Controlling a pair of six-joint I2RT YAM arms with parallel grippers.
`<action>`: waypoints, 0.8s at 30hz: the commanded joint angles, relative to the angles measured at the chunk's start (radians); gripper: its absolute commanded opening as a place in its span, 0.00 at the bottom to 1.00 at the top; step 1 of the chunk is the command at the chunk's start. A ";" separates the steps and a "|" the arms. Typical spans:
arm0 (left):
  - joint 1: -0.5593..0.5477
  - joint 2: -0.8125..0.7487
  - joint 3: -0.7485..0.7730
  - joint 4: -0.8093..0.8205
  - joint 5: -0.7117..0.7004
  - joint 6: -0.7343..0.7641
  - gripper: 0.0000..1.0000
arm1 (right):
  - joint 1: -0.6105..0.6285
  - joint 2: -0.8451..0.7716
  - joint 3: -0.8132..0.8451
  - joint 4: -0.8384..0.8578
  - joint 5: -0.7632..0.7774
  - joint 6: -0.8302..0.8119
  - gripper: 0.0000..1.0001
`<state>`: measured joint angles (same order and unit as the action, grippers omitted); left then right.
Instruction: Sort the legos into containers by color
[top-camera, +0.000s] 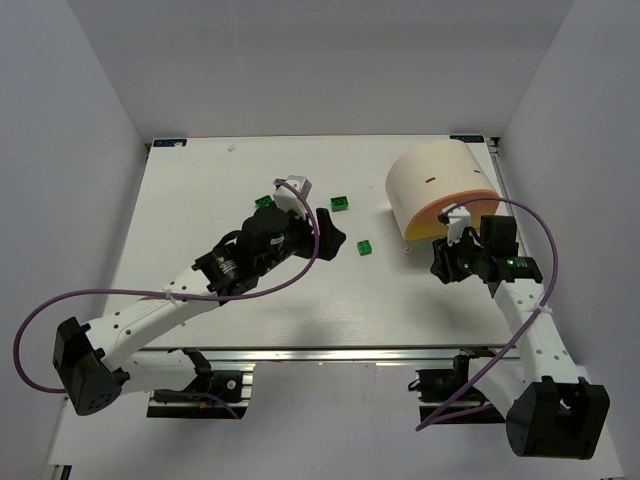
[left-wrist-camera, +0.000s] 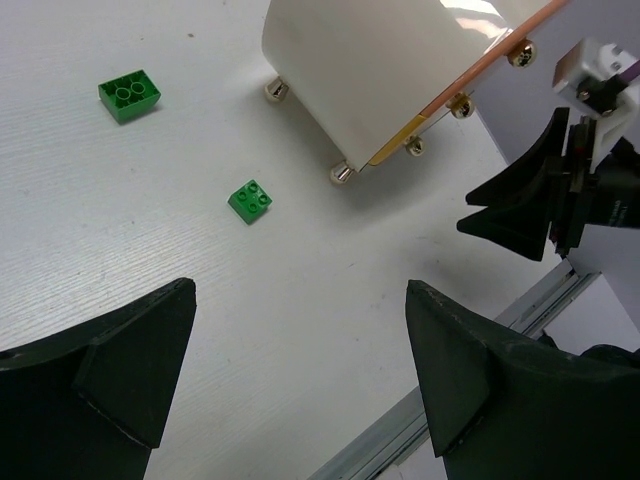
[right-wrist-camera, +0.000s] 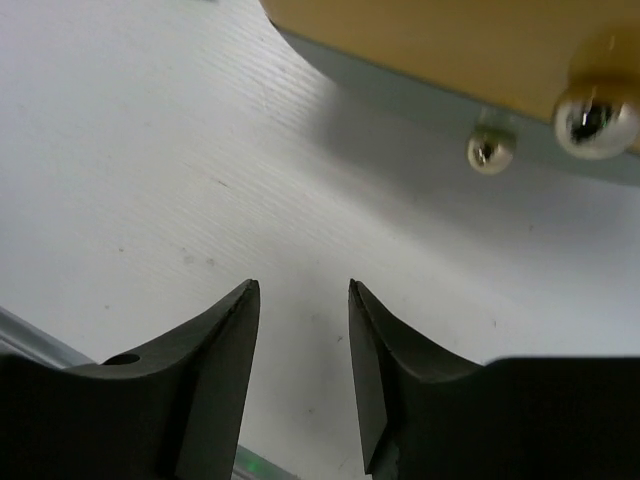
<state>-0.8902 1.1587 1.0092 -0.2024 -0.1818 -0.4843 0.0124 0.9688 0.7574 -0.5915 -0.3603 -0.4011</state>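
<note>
Three green legos lie on the white table: one (top-camera: 264, 201) by my left wrist, one (top-camera: 341, 203) further right, and a small one (top-camera: 365, 247) near the middle. The left wrist view shows the last two, the bigger one (left-wrist-camera: 130, 95) and the small one (left-wrist-camera: 251, 200). The cream-white tub (top-camera: 440, 180) lies on its side at the back right, orange face (top-camera: 452, 214) toward me. My left gripper (top-camera: 333, 233) is wide open and empty (left-wrist-camera: 300, 370), left of the small brick. My right gripper (top-camera: 443, 262) is slightly open and empty (right-wrist-camera: 303, 340), just in front of the tub. No purple or orange legos are in view.
The tub's orange face (right-wrist-camera: 450, 40) carries shiny metal studs (right-wrist-camera: 595, 115) close above my right fingers. The table's front edge with its metal rail (left-wrist-camera: 470, 370) runs nearer to me than both grippers. White walls close in the table on the left, back and right.
</note>
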 joint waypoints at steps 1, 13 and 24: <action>0.005 -0.022 0.000 0.021 0.016 -0.011 0.95 | -0.032 -0.015 -0.047 0.036 0.058 0.016 0.46; 0.005 -0.021 -0.001 0.018 0.021 -0.014 0.95 | -0.104 0.048 -0.214 0.449 0.123 0.139 0.49; 0.014 -0.010 0.014 0.001 0.015 -0.019 0.95 | -0.146 0.131 -0.289 0.757 0.078 0.375 0.49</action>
<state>-0.8822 1.1587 1.0084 -0.2020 -0.1730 -0.4980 -0.1253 1.0950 0.4885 -0.0143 -0.2584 -0.1207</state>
